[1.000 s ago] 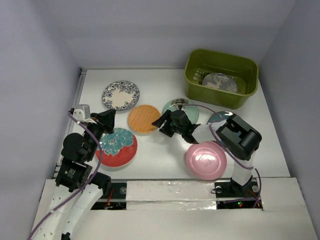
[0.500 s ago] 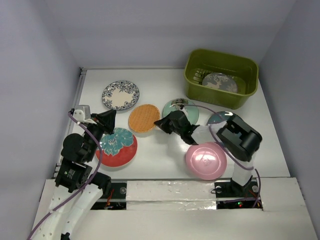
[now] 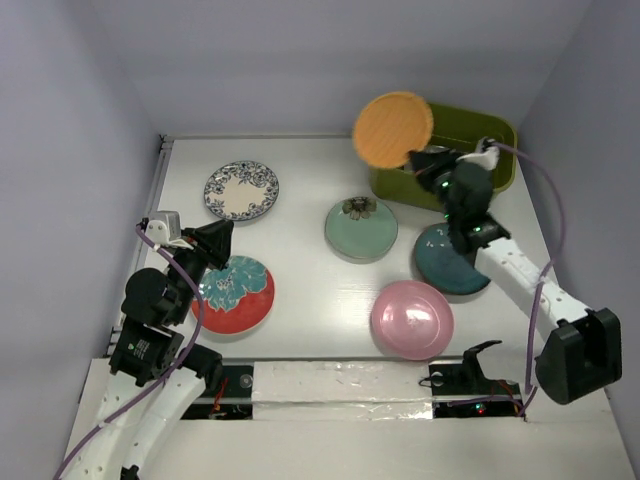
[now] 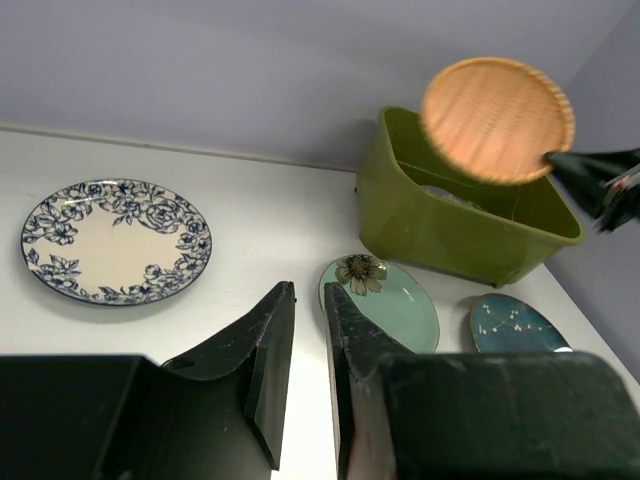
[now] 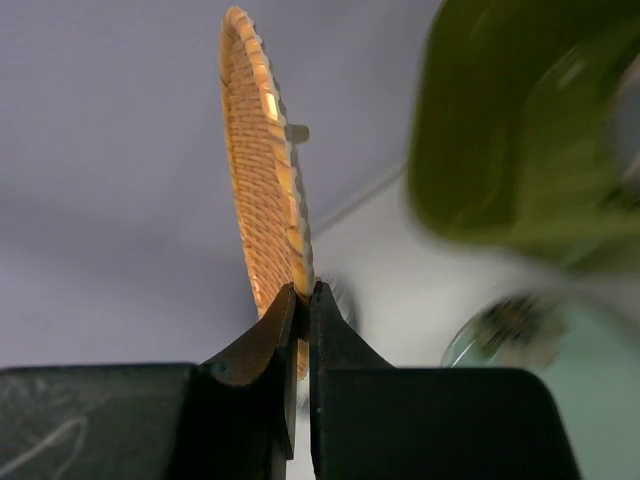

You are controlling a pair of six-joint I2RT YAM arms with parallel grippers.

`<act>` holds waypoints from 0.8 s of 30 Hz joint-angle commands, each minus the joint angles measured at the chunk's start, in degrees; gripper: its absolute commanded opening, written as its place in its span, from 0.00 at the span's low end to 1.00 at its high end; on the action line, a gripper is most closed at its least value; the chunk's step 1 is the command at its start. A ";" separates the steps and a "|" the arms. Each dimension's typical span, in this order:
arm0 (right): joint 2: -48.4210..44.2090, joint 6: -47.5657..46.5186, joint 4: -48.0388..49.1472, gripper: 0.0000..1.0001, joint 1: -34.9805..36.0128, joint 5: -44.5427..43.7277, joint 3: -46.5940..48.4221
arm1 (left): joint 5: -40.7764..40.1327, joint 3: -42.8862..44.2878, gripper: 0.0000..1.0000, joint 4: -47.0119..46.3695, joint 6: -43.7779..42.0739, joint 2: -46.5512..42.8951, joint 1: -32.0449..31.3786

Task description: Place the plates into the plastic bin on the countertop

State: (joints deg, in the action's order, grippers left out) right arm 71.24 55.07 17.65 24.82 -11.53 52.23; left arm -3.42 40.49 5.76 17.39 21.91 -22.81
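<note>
From above, our right fingers (image 3: 425, 162) pinch the orange plate (image 3: 392, 130) by its rim, upper centre, over the bin's (image 3: 503, 150) left edge. So thin a hold could let it swing or slip. In the left-wrist view, our left fingers (image 4: 268, 350) stand narrowly apart, empty. The right-wrist view shows its woven face edge-on.

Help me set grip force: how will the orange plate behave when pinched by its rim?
Probably stiff: the orange plate stands edge-on, unbent, from the right pincer. Seemingly light, since a rim pinch alone carries it. It might pivot or slip, with only its edge gripped.
</note>
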 commanded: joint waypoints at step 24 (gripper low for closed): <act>33.69 -17.27 -25.46 0.00 -31.50 24.35 34.42 | 15.53 1.08 0.21 -2.06 1.68 16.05 -0.83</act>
State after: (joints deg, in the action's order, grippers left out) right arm 104.75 40.12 -7.35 -6.76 8.97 80.88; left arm 4.36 40.51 5.89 17.91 35.94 -23.31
